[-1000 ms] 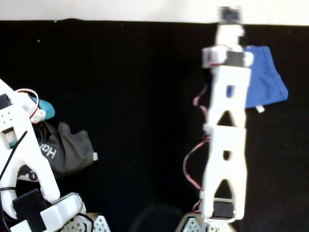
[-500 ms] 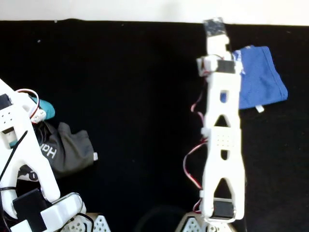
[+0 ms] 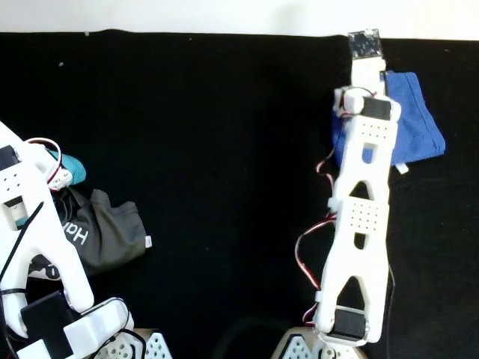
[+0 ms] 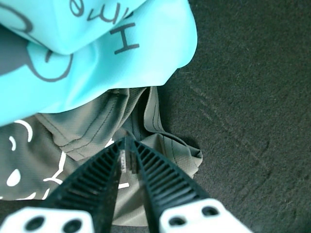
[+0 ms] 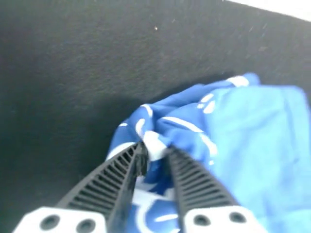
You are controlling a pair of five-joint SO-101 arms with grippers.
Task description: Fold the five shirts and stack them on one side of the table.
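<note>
A blue shirt (image 3: 420,123) with white print lies bunched at the far right of the black table (image 3: 209,134). My right gripper (image 5: 155,149) is shut on a raised fold of the blue shirt (image 5: 243,141) at its edge. The right arm (image 3: 363,209) stretches out over the shirt's left part. At the near left, a grey shirt (image 3: 112,232) and a teal shirt (image 3: 72,168) lie in a heap under the left arm (image 3: 30,224). My left gripper (image 4: 128,143) is shut, its tips low over the grey shirt (image 4: 92,126), beside the teal shirt (image 4: 121,48).
The table's far edge (image 3: 224,31) runs along a white surface just behind the blue shirt. Red and white cables (image 3: 307,254) hang beside the right arm. Both arm bases (image 3: 299,348) stand at the near edge. Black cloth spreads between the two arms.
The right arm swung left and then back right, and its gripper closed on the blue shirt. The shirt's left edge now reaches out left of the arm. The left arm has stayed still.
</note>
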